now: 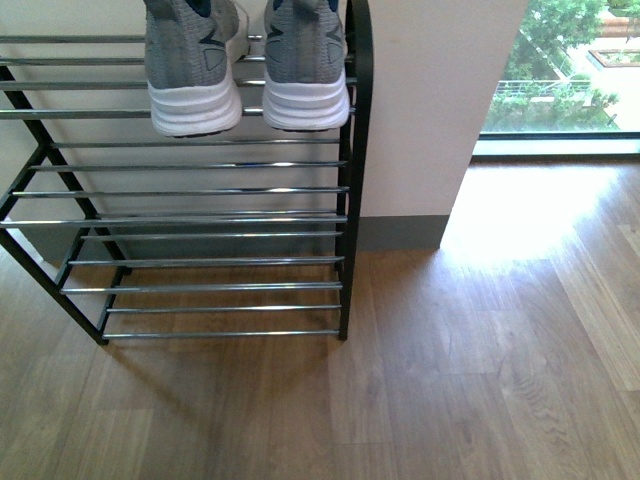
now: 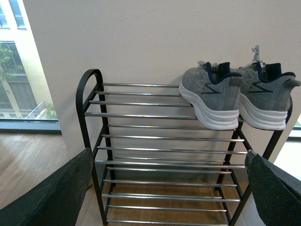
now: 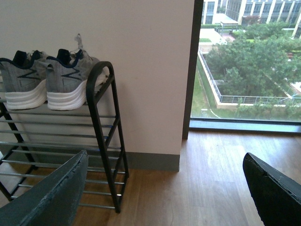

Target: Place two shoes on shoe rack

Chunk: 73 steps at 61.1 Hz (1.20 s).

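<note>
Two grey knit sneakers with white soles stand side by side on the top shelf of the shoe rack, at its right end: one on the left, the other beside the black end frame. The left wrist view shows both sneakers on the top rods of the rack, heels outward. In the right wrist view the pair sits by the rack's arched end. My left gripper is open, empty, well back from the rack. My right gripper is open over bare floor. No arm shows in the front view.
The rack's lower shelves hold nothing. It stands against a pale wall with a grey skirting. Wooden floor spreads to the right. A tall window with a dark frame lies right of the wall.
</note>
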Each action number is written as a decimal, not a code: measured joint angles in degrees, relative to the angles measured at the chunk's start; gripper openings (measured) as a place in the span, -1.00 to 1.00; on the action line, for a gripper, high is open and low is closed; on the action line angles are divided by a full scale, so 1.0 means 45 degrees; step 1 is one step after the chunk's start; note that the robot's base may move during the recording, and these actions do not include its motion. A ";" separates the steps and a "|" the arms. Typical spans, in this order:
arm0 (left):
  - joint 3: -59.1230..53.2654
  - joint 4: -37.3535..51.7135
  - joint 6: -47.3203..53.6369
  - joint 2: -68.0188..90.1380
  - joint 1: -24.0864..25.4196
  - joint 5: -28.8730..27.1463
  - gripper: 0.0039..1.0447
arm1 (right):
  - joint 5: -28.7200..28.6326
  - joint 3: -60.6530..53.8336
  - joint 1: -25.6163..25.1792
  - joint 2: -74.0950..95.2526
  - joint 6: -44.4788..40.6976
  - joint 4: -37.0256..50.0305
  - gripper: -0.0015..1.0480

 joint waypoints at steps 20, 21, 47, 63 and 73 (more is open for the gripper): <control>0.0000 0.0000 0.0000 0.0000 0.0000 -0.0010 0.83 | 0.0000 0.0000 0.0000 -0.0010 0.0000 -0.0005 0.82; 0.0000 0.0000 0.0000 0.0000 0.0000 -0.0010 0.83 | 0.0000 0.0005 0.0000 -0.0005 0.0000 -0.0005 0.82; 0.0000 0.0000 0.0000 -0.0005 0.0000 -0.0010 0.83 | 0.0000 0.0000 0.0000 -0.0015 0.0000 -0.0005 0.82; 0.0000 0.0000 0.0005 -0.0005 0.0000 0.0000 0.83 | 0.0010 0.0000 0.0000 -0.0024 0.0000 -0.0005 0.82; 0.0000 0.0000 0.0005 -0.0005 0.0000 -0.0005 0.83 | 0.0005 0.0000 0.0005 -0.0015 0.0000 -0.0010 0.82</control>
